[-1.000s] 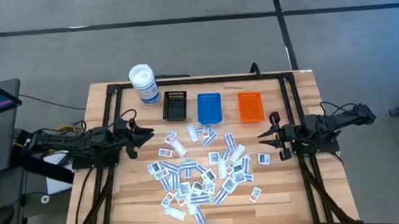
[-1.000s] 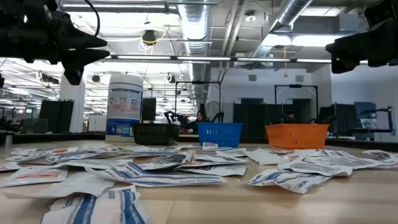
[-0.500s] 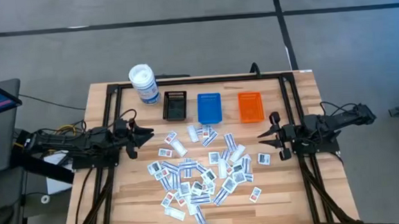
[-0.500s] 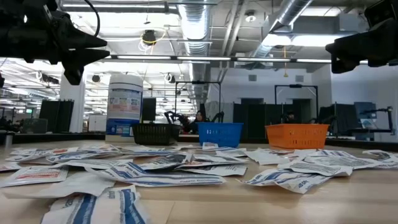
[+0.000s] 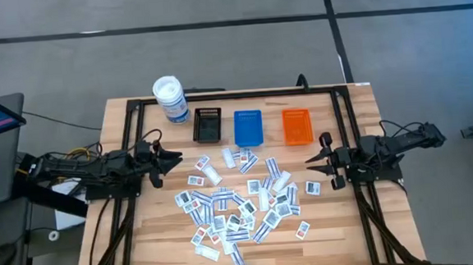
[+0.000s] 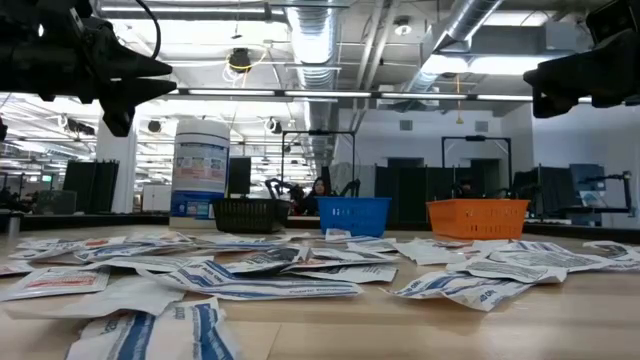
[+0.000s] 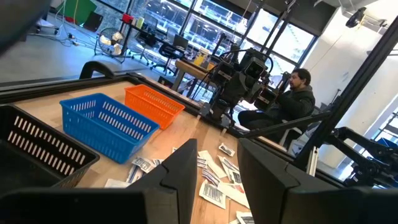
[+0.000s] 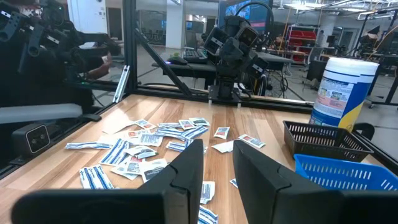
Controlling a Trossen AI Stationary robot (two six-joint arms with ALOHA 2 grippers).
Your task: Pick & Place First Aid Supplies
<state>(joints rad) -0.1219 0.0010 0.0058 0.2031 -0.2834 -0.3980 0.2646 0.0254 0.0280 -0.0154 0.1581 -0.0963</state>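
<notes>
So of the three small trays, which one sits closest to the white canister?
The black tray. It sits right beside the white canister, with the blue tray and then the orange tray farther along the row.

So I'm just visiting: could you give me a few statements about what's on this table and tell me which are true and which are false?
1. Three trays stand in a row: black, blue, orange. True.
2. The packets are already sorted into the trays. False: they lie scattered on the table, and the trays look empty.
3. The canister stands beside the black tray. True.
4. The left gripper holds a packet. False: its jaws are open with nothing between them.
5. The right gripper is pressing into the pile. False: it hangs open at the pile's edge, above the table.
</notes>
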